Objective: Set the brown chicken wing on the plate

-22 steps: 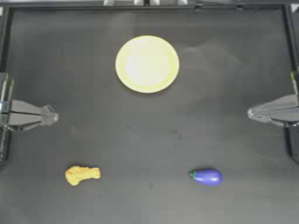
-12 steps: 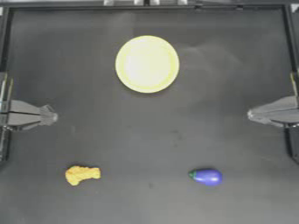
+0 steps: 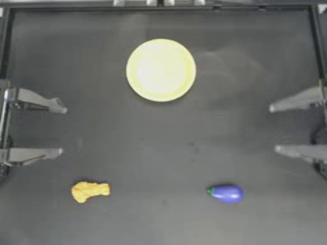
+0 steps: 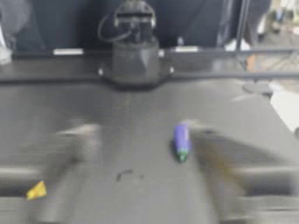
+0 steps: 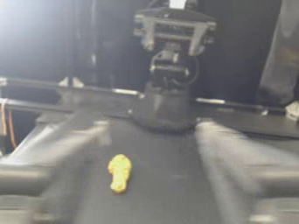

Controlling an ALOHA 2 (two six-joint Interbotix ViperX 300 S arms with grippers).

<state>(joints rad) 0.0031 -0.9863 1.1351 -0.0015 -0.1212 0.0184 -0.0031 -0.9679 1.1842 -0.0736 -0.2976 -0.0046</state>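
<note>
Both my left gripper [image 3: 60, 131] and right gripper [image 3: 273, 129] sit wide open at the table edges, brown chicken wing [image 3: 89, 191] well away from the plate [image 3: 160, 70].

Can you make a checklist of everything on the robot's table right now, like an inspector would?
Surface: dark table, bare between the things.
Job's things: brown chicken wing lies at the near left, not on the plate, which holds nothing.
Clutter: a purple eggplant toy at the near right.
Grippers: left gripper open at the left edge; right gripper open at the right edge; both hold nothing.
Cables: orange wires in the right wrist view.
Surroundings: nothing seen clearly.
</note>
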